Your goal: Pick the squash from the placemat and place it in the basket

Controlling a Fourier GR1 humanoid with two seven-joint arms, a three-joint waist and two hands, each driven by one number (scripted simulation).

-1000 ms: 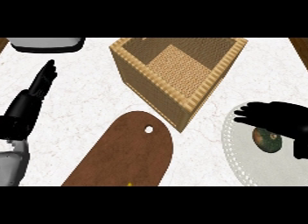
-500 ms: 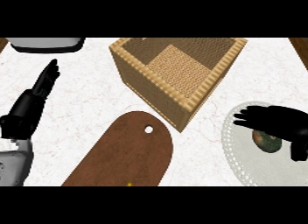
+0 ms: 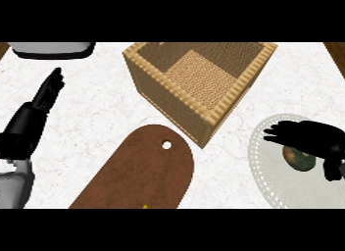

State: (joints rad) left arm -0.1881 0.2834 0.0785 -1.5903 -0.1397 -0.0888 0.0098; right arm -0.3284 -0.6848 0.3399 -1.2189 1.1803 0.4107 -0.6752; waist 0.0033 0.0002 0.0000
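Right robot hand (image 3: pixel 313 138) over squash (image 3: pixel 299 159) on placemat (image 3: pixel 277 184).
Fingers spread, nothing grasped; squash partly hidden beneath palm. Basket (image 3: pixel 197 81) well apart. Left robot hand (image 3: pixel 32 117) open, resting at left edge. Cutting board (image 3: pixel 143 171) cut off below.

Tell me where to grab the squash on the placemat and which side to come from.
Take the squash across its narrow middle, coming from above. It lies flat on the round placemat with nothing beside it, and the right hand already hovers over its upper part, fingers spread. Its far end is hidden under that hand.
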